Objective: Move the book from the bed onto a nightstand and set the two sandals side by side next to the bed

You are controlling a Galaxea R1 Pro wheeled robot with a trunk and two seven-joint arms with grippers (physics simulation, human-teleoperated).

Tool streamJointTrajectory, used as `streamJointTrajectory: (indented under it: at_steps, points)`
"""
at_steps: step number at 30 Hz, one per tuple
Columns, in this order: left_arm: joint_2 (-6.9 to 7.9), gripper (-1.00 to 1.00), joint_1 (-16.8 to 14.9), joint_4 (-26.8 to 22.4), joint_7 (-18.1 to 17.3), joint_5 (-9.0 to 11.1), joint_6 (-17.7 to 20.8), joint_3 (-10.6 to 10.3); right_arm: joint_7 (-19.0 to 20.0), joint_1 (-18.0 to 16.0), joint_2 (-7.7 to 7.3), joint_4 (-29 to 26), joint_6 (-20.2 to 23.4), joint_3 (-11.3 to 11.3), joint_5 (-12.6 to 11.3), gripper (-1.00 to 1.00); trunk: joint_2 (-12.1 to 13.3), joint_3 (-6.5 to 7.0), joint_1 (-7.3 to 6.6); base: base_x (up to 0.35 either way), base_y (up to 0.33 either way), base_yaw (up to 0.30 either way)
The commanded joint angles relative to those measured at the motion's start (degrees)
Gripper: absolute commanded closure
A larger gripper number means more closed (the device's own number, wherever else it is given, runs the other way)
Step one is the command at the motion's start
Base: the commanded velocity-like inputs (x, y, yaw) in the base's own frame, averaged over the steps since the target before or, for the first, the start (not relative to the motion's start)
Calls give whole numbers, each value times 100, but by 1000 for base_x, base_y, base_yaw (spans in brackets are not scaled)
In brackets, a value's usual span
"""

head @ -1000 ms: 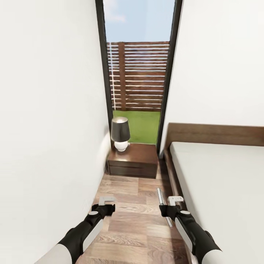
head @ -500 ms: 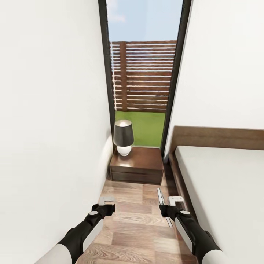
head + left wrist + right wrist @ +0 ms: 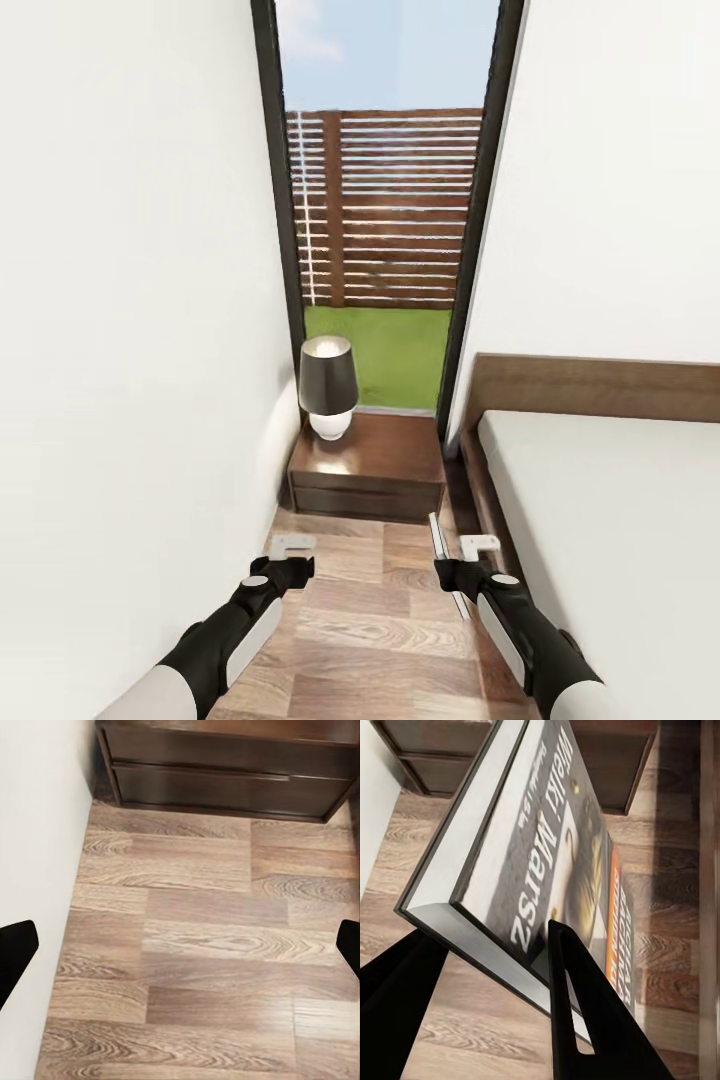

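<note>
The right gripper's (image 3: pixel 452 556) black fingers (image 3: pixel 585 1020) were clamped on the thick grey-brown hardcover book (image 3: pixel 547 862) with its orange band, held edge-up above the wood-plank floor (image 3: pixel 370 620). The left gripper (image 3: pixel 292 553) hung with its fingers (image 3: pixel 16 952) spread wide, gripping nothing. Ahead stood the low dark brown wooden nightstand (image 3: pixel 380 470) carrying a black-shaded lamp (image 3: pixel 327 385), just beside the dark-framed bed (image 3: pixel 600 520) with its light-grey mattress.

Right claw (image 3: pixel 452 562) grips book (image 3: pixel 445 560); nightstand (image 3: pixel 368 468) ahead bears lamp (image 3: pixel 328 385).
</note>
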Motion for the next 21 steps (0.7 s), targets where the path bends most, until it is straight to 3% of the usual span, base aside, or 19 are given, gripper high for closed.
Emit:
streamJointTrajectory:
  at_steps: [1,6,17,21]
  points:
    - [4,-100,-6,-10,52,51,17,-28,-12,-5,-7,-10,26,20,-55,100,-12,-12,7,337,-128,0]
    - [10,-100,-6,-10,53,51,17,-28,-12,-5,-8,-10,26,20,-55,100,-12,-12,7,298,-103,0]
    - [13,-100,-6,-10,53,51,8,-28,-12,-5,-4,-10,26,23,-55,100,-12,-12,7,34,-7,0]
    - [5,-100,-6,-10,53,51,8,-28,-6,-5,-7,-10,20,20,-53,100,-12,-12,7,238,0,0]
